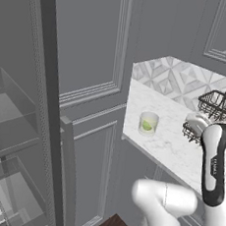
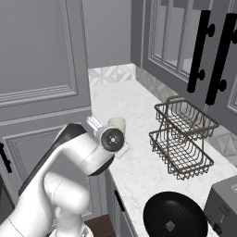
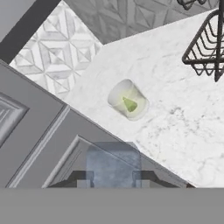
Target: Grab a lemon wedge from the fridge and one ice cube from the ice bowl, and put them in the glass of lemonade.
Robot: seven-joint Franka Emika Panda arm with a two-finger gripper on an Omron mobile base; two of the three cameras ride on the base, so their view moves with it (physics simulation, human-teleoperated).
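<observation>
pincer (image 3: 113, 177): pinching a pale blue translucent block between its 2 tips; I read it as the ice cube (image 3: 113, 159); block fills the gap, grip looks square
glass of lemonade (image 3: 127, 99): ahead of the pincer and a touch to one side in the hand view; upright on the table (image 3: 183, 122); near the table's front edge; not under the tips yet
lemon wedge (image 3: 129, 104): inside the glass, small green-yellow piece; so 1 of 2 items looks done; ice is what's left
pincer position: hangs off the table edge, over the grey cabinet front; well short of the glass
step: carry the cube over the glass mouth, then release
how to do it well: move forward until the rim rings the cube in the hand view; centre first, lower second; keep the tips above the rim, no contact with the glass wall; let go low so the cube doesn't splash or bounce out
risk 1: glass sits close to the edge; a sideways nudge could tip it off
risk 2: wire rack (image 3: 205, 48) stands beyond the glass, off to the side; don't overshoot toward it
risk 3: cube looks slick; no jerks in transit; hold the squeeze steady until centred
</observation>
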